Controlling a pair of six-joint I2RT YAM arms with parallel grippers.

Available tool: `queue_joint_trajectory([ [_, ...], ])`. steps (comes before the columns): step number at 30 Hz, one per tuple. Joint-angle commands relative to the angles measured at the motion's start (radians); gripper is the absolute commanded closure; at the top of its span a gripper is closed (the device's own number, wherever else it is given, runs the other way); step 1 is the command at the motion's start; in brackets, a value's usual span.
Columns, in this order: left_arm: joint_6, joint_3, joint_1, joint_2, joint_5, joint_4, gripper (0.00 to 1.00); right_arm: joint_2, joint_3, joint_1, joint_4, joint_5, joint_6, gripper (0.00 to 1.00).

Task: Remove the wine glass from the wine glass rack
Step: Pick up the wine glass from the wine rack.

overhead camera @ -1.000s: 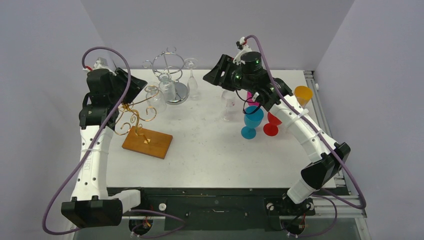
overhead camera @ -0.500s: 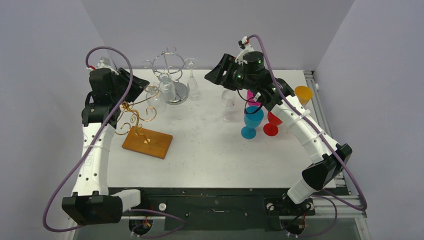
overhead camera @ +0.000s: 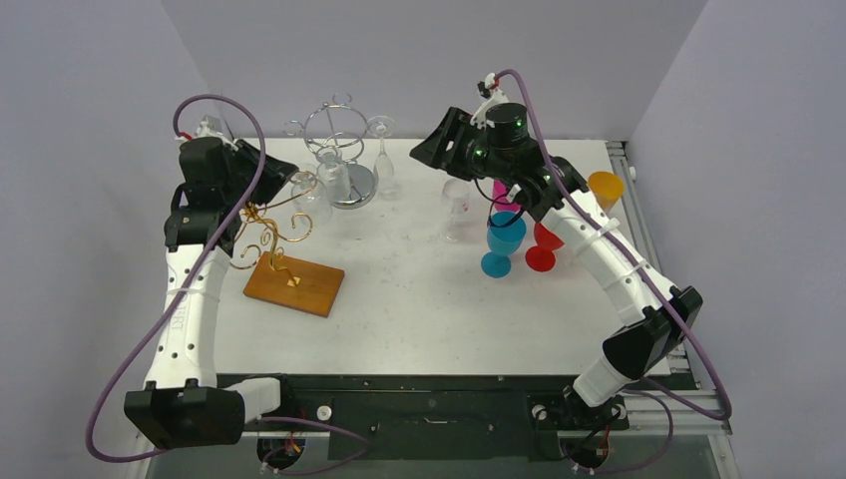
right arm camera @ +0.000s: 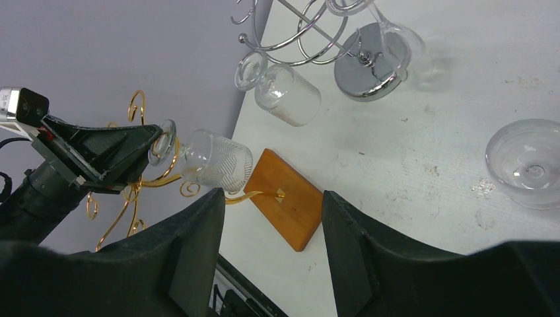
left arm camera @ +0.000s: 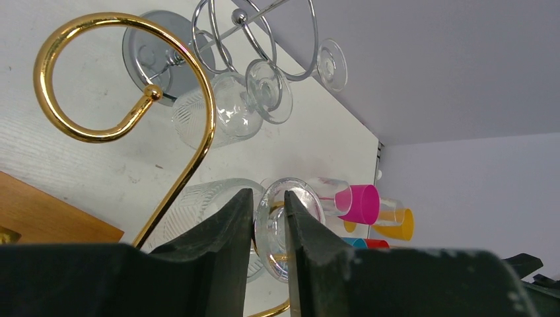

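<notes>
A clear ribbed wine glass [overhead camera: 311, 196] hangs tilted on the gold wire rack [overhead camera: 267, 232], which stands on a wooden base [overhead camera: 295, 285]. My left gripper [overhead camera: 280, 172] is at the rack's top. In the left wrist view my left gripper [left arm camera: 268, 198] is closing on the round foot of the wine glass [left arm camera: 305, 203], with the bowl behind the left finger. My right gripper [overhead camera: 425, 150] hovers high over the table's back middle. It is open and empty in the right wrist view [right arm camera: 272, 198], which shows the wine glass [right arm camera: 215, 160] and the gold rack [right arm camera: 129, 198].
A chrome rack [overhead camera: 339, 150] with hanging clear glasses stands at the back, next to the gold rack. A clear glass [overhead camera: 457, 206] stands mid-table. Blue [overhead camera: 502, 242], red [overhead camera: 544, 249], pink [overhead camera: 502, 194] and orange [overhead camera: 604, 187] glasses cluster at the right.
The left arm has shifted slightly toward the rack's top and the right wrist has barely moved. In the last half second almost nothing has moved.
</notes>
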Motion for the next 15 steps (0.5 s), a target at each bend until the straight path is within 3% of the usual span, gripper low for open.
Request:
queue_joint_trajectory([
  [1, -0.002, 0.003, 0.006, -0.013, 0.027, 0.080, 0.81, -0.057, -0.008, -0.007, 0.051, -0.003, 0.009, 0.49],
  [15, 0.015, 0.017, 0.016, -0.026, 0.037, 0.087, 0.93, -0.054, -0.015, -0.008, 0.055, -0.002, 0.013, 0.50],
])
